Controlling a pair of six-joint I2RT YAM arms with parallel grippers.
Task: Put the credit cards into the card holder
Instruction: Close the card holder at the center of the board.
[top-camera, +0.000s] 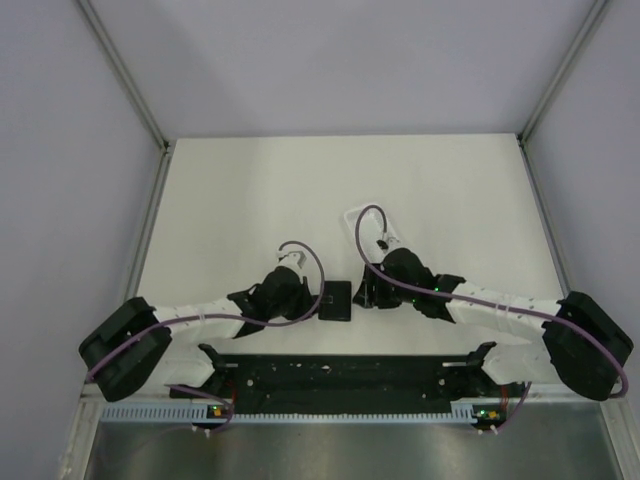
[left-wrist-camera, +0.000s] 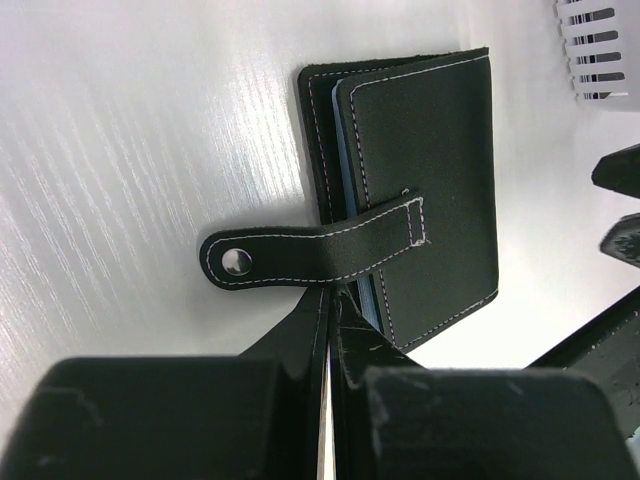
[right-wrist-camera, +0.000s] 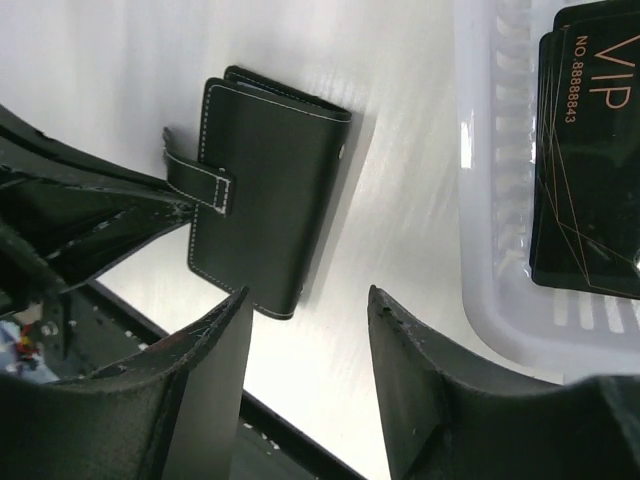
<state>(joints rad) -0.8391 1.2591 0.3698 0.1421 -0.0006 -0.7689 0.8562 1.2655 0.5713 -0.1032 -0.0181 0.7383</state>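
One card holder (top-camera: 336, 301) in top view, lower ctr, flat betw. left gripper (top-camera: 312, 300) and right gripper (top-camera: 364, 290), both just beside it. Left wrist: holder shut, 1 strap (left-wrist-camera: 320, 250) unsnapped, poking left; fingers together right under it, pinching its edge or not can't tell. Prob. best to lift cover by strap w/ far side pinned. Right wrist: fingers wide apart, empty; credit cards (right-wrist-camera: 590, 160) upper right in 1 white tray (right-wrist-camera: 490, 250), 2 edges seen, maybe more.
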